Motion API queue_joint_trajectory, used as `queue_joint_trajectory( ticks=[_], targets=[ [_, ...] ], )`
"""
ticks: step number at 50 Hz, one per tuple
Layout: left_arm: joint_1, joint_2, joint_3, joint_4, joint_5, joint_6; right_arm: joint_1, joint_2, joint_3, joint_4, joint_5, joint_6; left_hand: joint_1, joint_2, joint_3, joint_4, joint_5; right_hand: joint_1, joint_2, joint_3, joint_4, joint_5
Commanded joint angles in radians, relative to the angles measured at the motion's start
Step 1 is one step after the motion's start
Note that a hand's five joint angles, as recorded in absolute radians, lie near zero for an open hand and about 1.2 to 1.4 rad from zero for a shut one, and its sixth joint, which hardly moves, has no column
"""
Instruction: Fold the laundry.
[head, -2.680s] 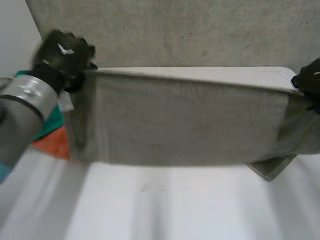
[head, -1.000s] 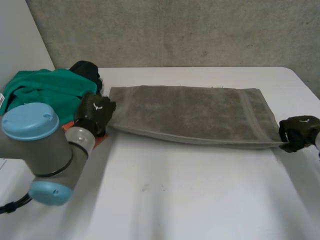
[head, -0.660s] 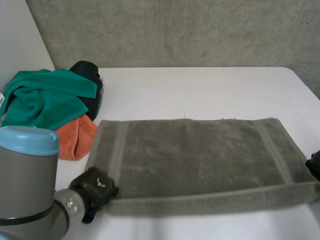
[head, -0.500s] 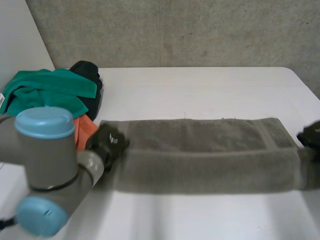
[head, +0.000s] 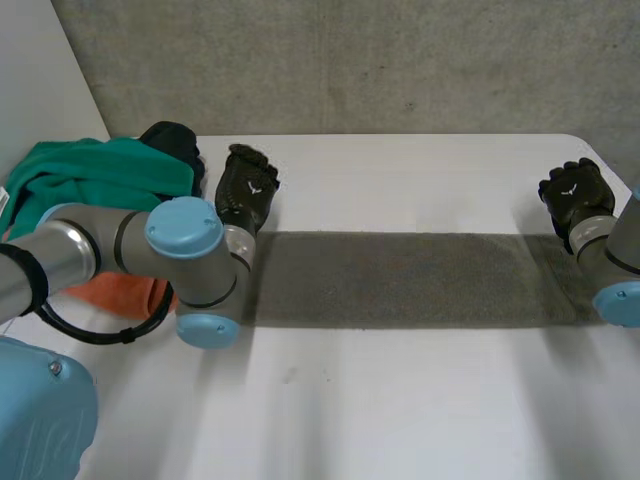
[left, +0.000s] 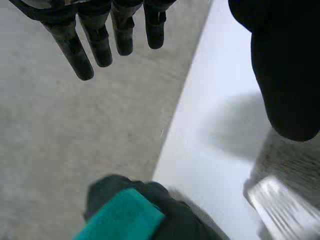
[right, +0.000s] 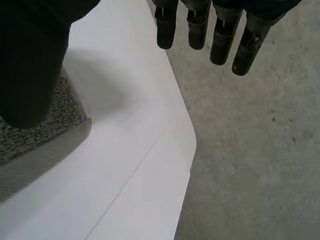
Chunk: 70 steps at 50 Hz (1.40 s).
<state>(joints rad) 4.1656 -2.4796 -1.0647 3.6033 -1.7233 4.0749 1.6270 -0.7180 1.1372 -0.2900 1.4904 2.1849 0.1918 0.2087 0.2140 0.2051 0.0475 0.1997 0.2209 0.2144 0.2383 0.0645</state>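
A grey towel (head: 420, 280) lies flat on the white table (head: 400, 400) as a long narrow folded strip running left to right. My left hand (head: 245, 195) hovers open just beyond the strip's far left corner, holding nothing. In the left wrist view its fingers (left: 100, 40) are straight and well apart from the thumb (left: 285, 75), with the towel's corner (left: 292, 162) under the thumb. My right hand (head: 575, 195) is open beyond the far right corner. Its fingers (right: 200, 25) are straight, and the towel's end (right: 35, 135) lies below the thumb (right: 30, 60).
A pile of green (head: 95, 185), black (head: 170, 140) and orange (head: 125, 293) cloths sits at the table's far left, beside my left arm (head: 185, 265). The table's rounded far right corner (right: 187, 145) lies close to my right hand, with concrete floor (right: 250, 150) beyond.
Both hands held the towel's near edge and carried it over toward the far side. They have now let go and opened beyond the far edge, and the towel lies folded as a narrower strip.
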Motion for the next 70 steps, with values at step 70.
queue_joint_trajectory(
  ticks=[70],
  targets=[
    [-0.025, 0.538, -0.609, 0.111, 0.001, -0.306, 0.476, -0.362, 0.506, -0.236, -0.472, 0.016, -0.017, -0.034, -0.039, -0.031, -0.047, 1.197, 1.175, 1.182, 1.158, 1.157]
  ],
)
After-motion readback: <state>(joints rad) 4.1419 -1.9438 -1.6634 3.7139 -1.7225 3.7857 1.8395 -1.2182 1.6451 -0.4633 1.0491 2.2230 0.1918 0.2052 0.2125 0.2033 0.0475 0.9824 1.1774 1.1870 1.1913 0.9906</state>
